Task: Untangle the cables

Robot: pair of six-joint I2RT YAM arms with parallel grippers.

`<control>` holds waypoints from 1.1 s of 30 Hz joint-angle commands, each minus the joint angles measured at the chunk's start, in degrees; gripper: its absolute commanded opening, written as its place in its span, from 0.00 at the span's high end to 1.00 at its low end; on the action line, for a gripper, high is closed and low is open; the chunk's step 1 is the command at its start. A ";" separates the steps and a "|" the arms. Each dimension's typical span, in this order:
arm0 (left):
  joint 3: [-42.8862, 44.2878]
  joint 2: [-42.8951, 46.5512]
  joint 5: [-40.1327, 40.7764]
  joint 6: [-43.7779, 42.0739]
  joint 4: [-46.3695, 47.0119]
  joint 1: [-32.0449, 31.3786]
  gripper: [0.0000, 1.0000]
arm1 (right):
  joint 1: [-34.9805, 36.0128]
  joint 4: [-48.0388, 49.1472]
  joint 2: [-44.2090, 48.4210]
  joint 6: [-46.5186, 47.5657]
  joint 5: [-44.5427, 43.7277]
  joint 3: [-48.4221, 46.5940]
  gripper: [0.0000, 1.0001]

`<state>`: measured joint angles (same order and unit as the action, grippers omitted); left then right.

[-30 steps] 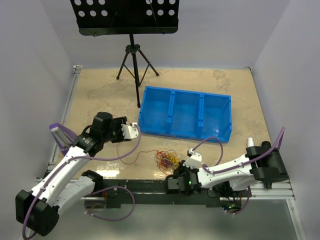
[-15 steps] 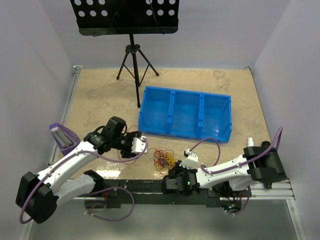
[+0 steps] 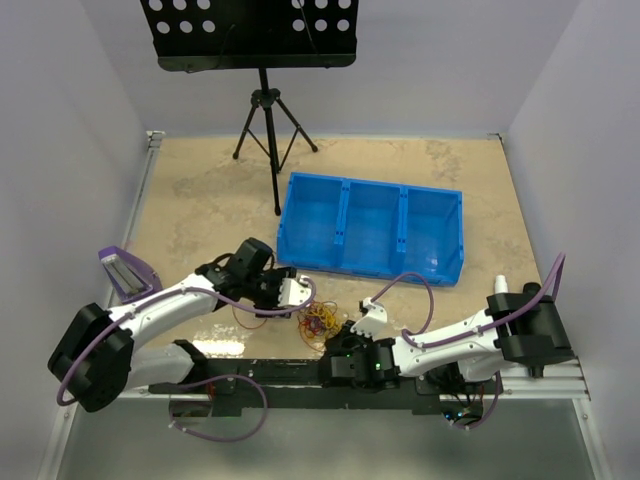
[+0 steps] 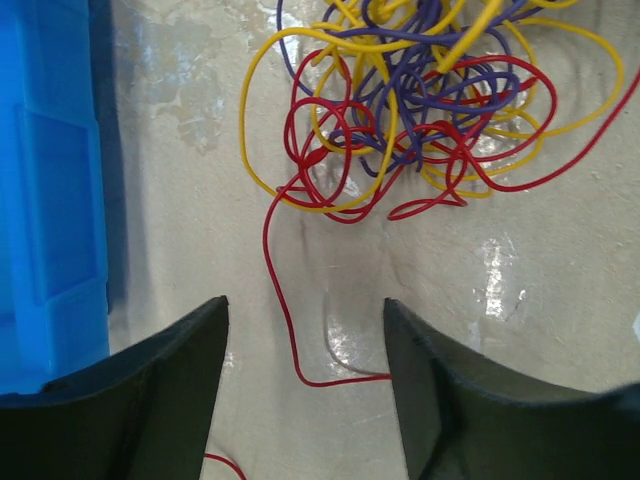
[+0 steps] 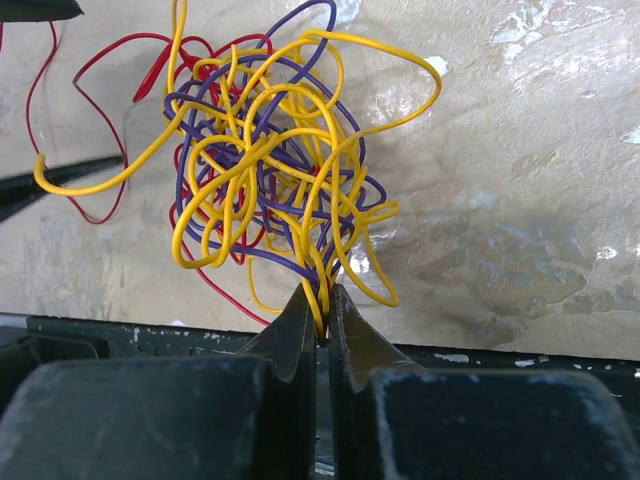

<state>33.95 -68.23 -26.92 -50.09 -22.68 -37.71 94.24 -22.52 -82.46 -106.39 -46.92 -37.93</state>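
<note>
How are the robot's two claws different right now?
The left gripper is wide open; the right gripper is pinched shut. The left gripper holds nothing, with only a loose red wire lying on the table between its fingers; the right gripper grips strands at the edge of the tangle of wires. Both have dark fingers and point at that same tangle.

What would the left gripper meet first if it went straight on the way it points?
Most likely the loose red strand running between the open fingers of the left gripper, then the cable tangle just beyond. How high it hangs above the table is unclear.
</note>
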 commanded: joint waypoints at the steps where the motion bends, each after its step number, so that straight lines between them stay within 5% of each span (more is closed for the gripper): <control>1: -0.38 -1.20 1.95 -0.89 5.27 -0.43 0.39 | 0.33 1.52 0.54 0.92 -1.34 0.93 1.00; 4: -0.82 -1.91 1.69 -1.51 6.32 -0.52 0.63 | 0.33 2.74 0.80 1.53 -1.25 1.72 1.00; 11: 1.81 -2.09 1.07 -2.83 2.03 -0.52 1.00 | 0.25 3.10 3.09 0.92 -1.42 3.56 1.00; 19: 20.59 4.94 15.65 10.34 -4.47 0.89 1.00 | 0.33 0.37 3.44 -1.63 -0.20 4.62 1.00; 28: 37.22 13.64 17.77 15.01 -14.85 1.33 1.00 | 0.33 4.24 -1.30 -2.33 2.26 6.12 1.00; 33: 47.15 16.45 30.48 14.32 -6.54 1.24 1.00 | 0.25 5.21 -6.04 -2.86 4.29 5.68 1.00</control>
<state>74.08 -53.82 -7.84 -37.17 -35.46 -36.77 94.39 -16.60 -84.51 -107.94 -46.35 -32.75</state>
